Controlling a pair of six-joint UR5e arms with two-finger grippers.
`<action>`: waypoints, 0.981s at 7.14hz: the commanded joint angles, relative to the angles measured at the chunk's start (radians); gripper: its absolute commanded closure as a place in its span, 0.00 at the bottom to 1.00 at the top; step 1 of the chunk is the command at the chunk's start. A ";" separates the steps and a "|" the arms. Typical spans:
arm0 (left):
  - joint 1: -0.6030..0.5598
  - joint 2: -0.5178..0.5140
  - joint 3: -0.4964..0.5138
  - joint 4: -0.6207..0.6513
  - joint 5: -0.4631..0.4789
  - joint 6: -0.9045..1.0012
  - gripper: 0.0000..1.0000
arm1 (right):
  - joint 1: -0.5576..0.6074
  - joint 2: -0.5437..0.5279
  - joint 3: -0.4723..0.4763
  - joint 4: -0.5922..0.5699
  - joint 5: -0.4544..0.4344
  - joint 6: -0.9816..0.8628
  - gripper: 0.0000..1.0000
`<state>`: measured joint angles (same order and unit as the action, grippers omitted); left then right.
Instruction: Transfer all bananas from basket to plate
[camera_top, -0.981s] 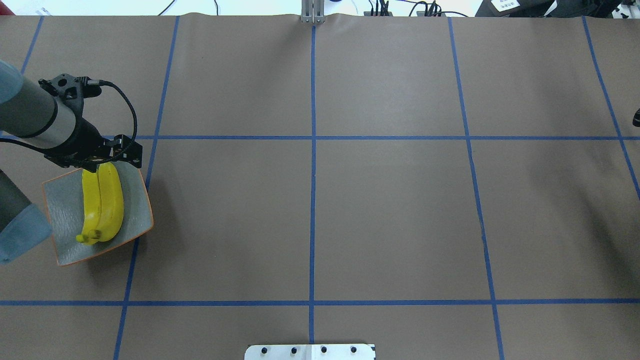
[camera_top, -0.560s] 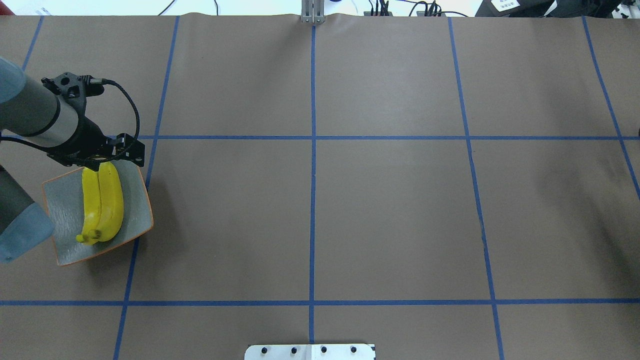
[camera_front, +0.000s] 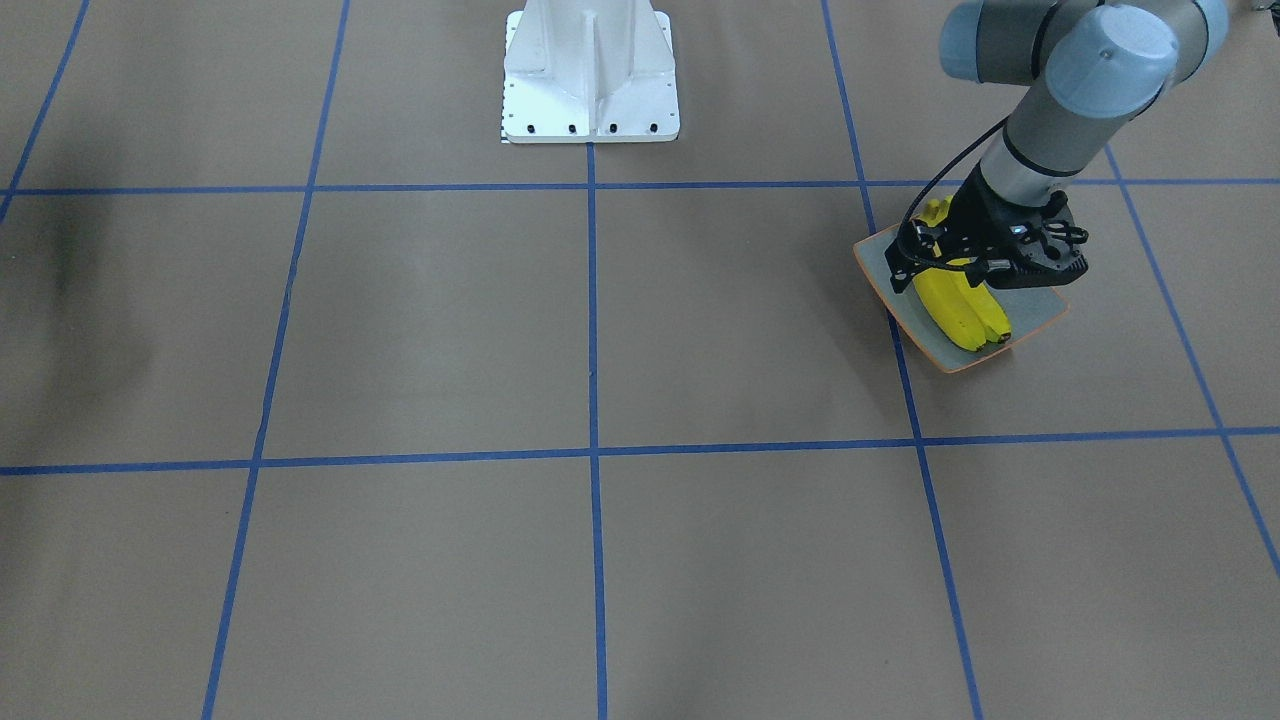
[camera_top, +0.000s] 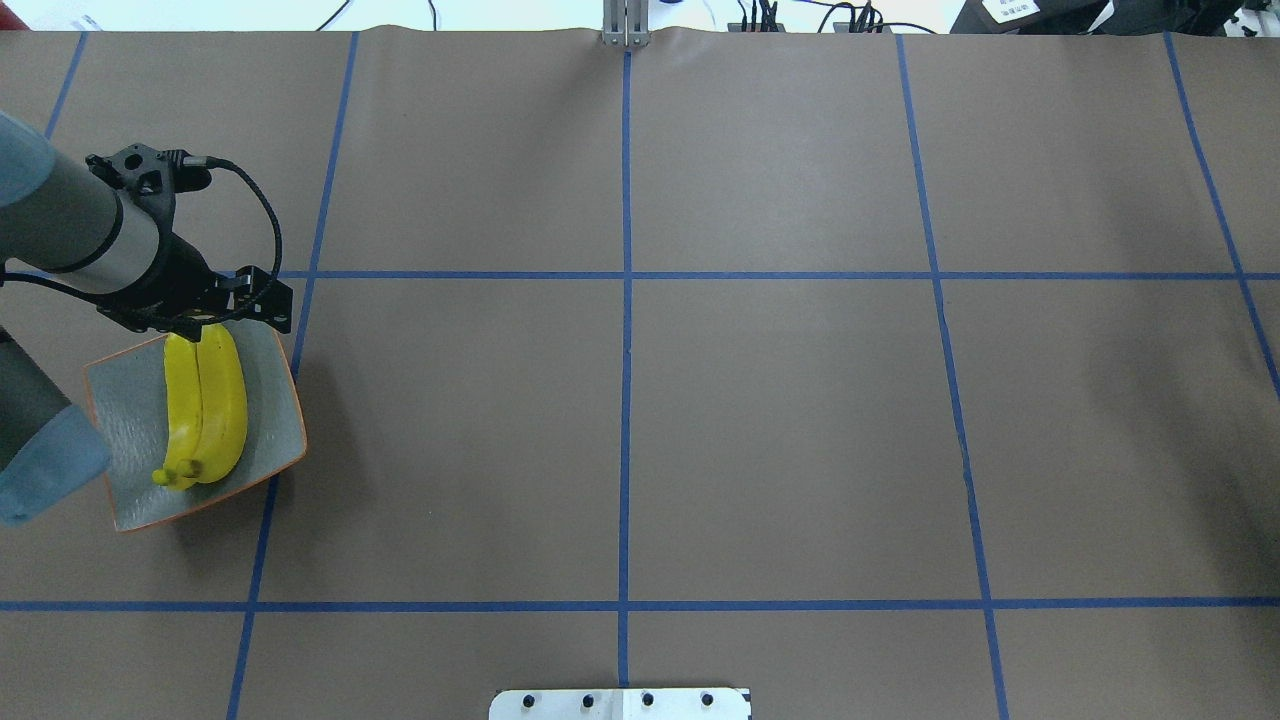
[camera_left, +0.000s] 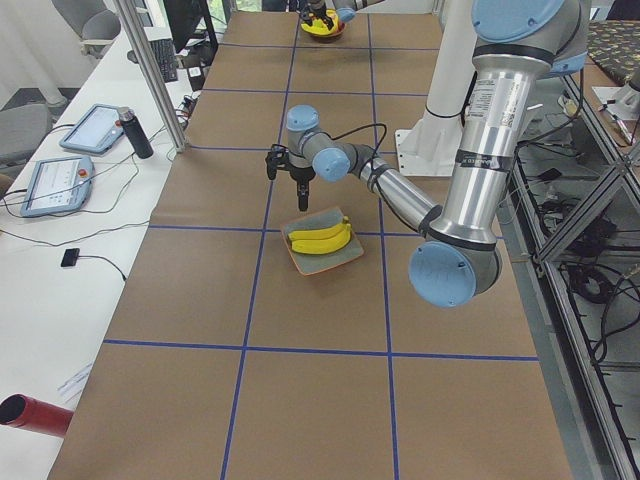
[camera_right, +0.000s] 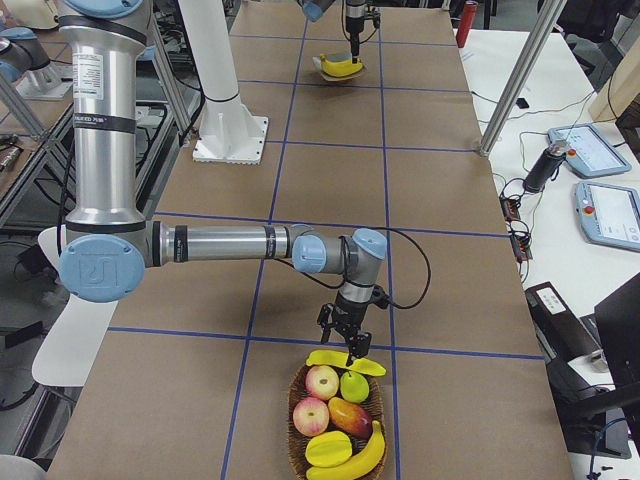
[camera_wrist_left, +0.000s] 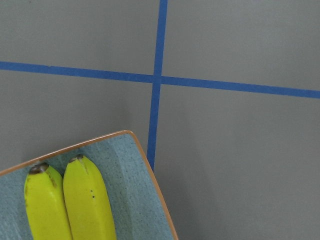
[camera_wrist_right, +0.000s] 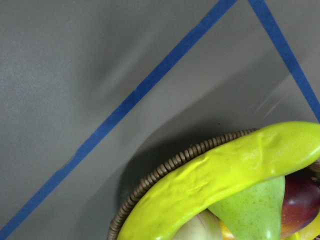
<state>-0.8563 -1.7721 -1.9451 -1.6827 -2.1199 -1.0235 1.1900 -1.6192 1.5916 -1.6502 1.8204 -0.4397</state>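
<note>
Among the lettering on show is a mark on the blue joint cap (camera_right: 95, 268) of the near arm in the right-side view, possibly "UR" but too small to be sure. The left arm reaches low over the table (camera_top: 780, 430) with its wrist turned down, so the left gripper (camera_top: 205, 318) hangs above the far end of the plate (camera_top: 130, 425). Its fingers are spread wide. Two bananas (camera_top: 205, 400) lie side by side along the plate, touching each other. At the table's other end the right gripper (camera_right: 350, 348) points down at a third banana (camera_right: 340, 361) lying across the rim of the basket (camera_right: 292, 425) (its grip cannot be judged from there). Inside the basket are two red apples (camera_right: 322, 382), a green pear (camera_right: 354, 386) and a fourth banana (camera_right: 358, 460).
</note>
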 joint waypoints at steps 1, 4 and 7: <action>0.005 0.000 0.000 0.000 0.000 0.000 0.00 | -0.012 -0.005 0.004 -0.002 0.013 -0.002 0.07; 0.008 0.000 -0.002 0.000 0.000 0.000 0.00 | -0.042 -0.034 0.030 -0.003 0.028 0.001 0.10; 0.014 0.000 -0.002 0.000 0.000 0.000 0.00 | -0.061 -0.070 0.050 -0.003 0.028 0.001 0.12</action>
<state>-0.8467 -1.7707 -1.9462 -1.6828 -2.1200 -1.0232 1.1373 -1.6775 1.6372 -1.6543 1.8481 -0.4387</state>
